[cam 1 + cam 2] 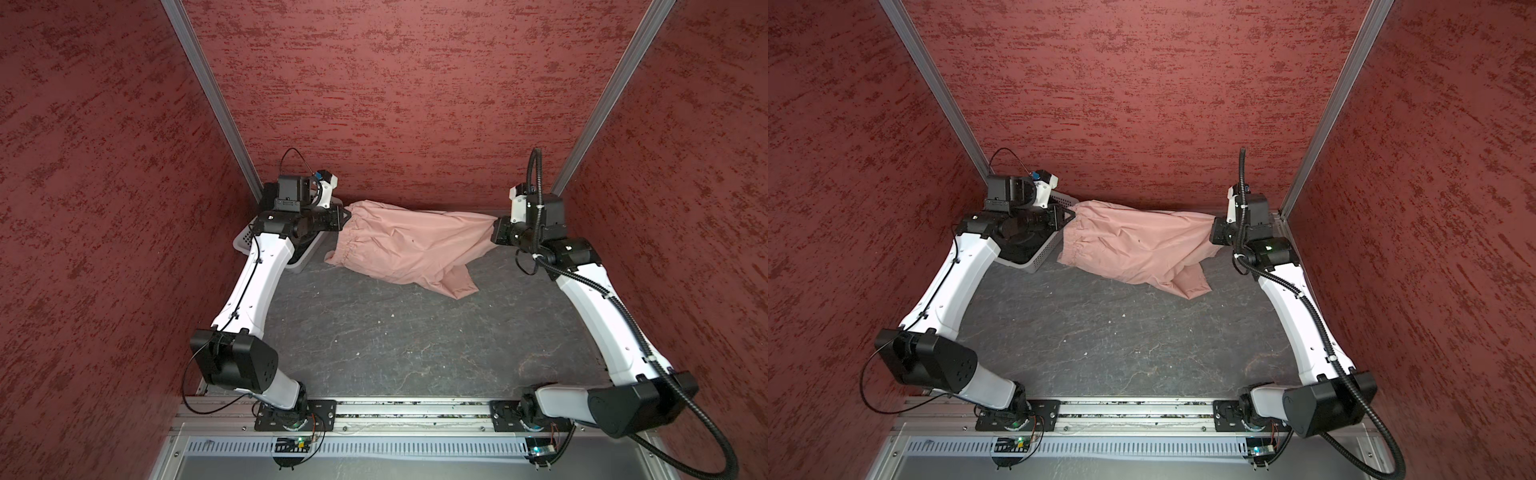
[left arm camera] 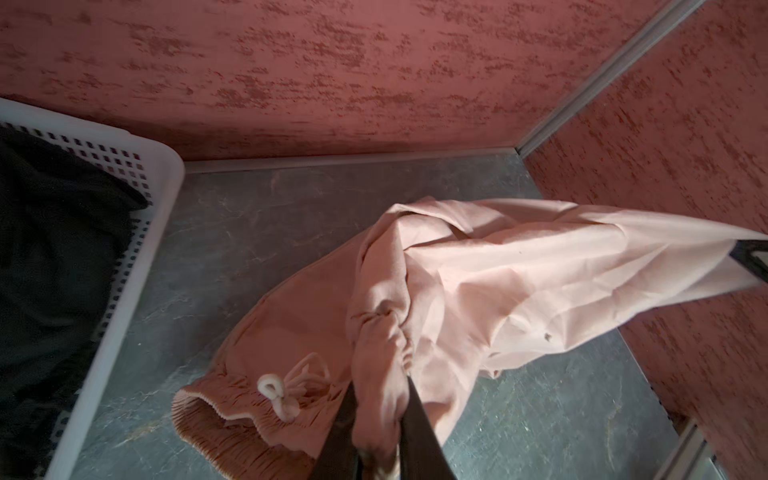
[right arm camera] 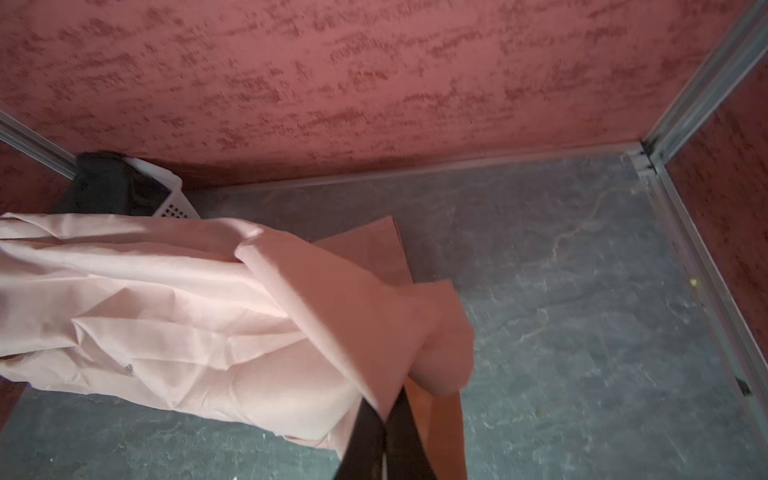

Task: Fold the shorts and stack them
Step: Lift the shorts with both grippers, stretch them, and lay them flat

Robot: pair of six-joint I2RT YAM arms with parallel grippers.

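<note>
Currently pink shorts held stretched near 12 o'clock edge of table, long axis 9-to-3. Waistband clamped by left tool at 9; leg hem pinched by right tool at 3. Loose leg draped toward 5. Black shorts seen in basket.

2 white arms, black joints, cables.
</note>
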